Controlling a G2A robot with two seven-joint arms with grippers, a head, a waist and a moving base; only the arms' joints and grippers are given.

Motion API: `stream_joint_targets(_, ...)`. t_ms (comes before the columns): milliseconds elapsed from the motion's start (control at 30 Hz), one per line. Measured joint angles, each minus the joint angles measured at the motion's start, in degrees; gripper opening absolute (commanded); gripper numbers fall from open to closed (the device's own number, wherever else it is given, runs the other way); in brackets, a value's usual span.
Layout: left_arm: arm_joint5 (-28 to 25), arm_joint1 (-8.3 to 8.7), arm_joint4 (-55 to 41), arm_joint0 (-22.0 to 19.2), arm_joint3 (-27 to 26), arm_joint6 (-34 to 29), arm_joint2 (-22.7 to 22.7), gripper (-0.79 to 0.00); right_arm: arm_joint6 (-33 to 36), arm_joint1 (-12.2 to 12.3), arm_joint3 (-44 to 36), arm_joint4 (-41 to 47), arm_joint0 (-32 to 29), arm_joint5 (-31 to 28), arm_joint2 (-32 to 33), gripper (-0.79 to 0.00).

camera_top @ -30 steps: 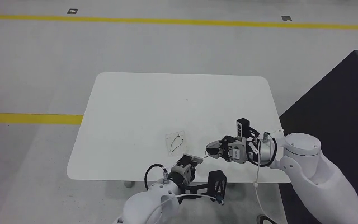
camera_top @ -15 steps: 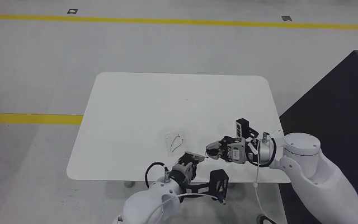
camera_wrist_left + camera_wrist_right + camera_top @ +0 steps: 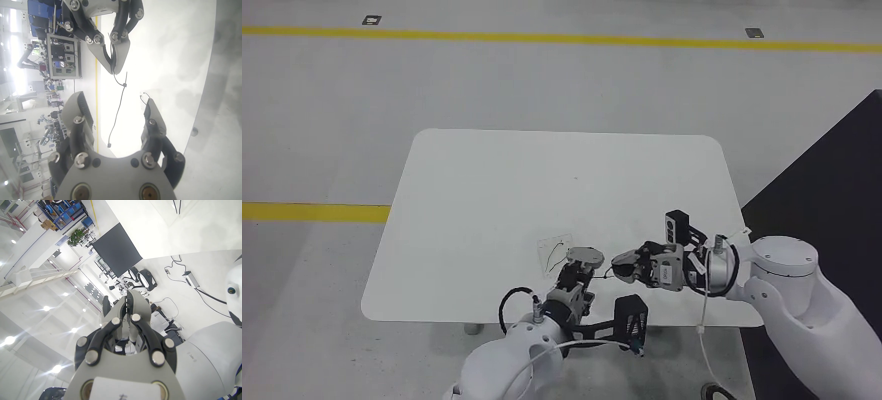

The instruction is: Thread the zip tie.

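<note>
- Nearest us, the left end effector (image 3: 113, 102) sits over the desk's near edge. Its fingers are spread wide and it grips nothing.
- Two thin black plastic zip ties (image 3: 117, 111), one threaded through the other's head, hang in the air between the two end effectors, clear of the desk. In the left wrist view their lower length passes between the spread fingers, and we can't tell whether it touches them.
- Their long axis runs from one end effector to the other, roughly along the desk's near edge. The free end, with a small lump on it, points at the left palm. The other end is clamped.
- There is a small square block (image 3: 124, 84) partway along, with a short tip poking past it. We judge the tip is already through the head. What's left is probably pulling it snug.
- The right end effector (image 3: 114, 72) is pinched closed on the ties' far end.
- Beyond that, two more thin black ties lie curled on a pale sheet on the white rounded desk (image 3: 542, 180).
</note>
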Motion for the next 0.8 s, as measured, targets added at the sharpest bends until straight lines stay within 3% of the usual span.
stream_joint_targets(533, 5.26, 0.16, 3.09, 1.24, 0.0, 1.22, -0.35, 0.0, -0.13, -0.61, 3.78, 13.52, -2.15, -4.72, 5.79, -0.785)
stream_joint_targets(800, 5.2, 0.16, 3.09, 1.2, 0.0, 1.25, -0.34, 0.0, -0.17, -0.61, 3.8, 13.54, -2.13, -4.69, 5.81, -0.785)
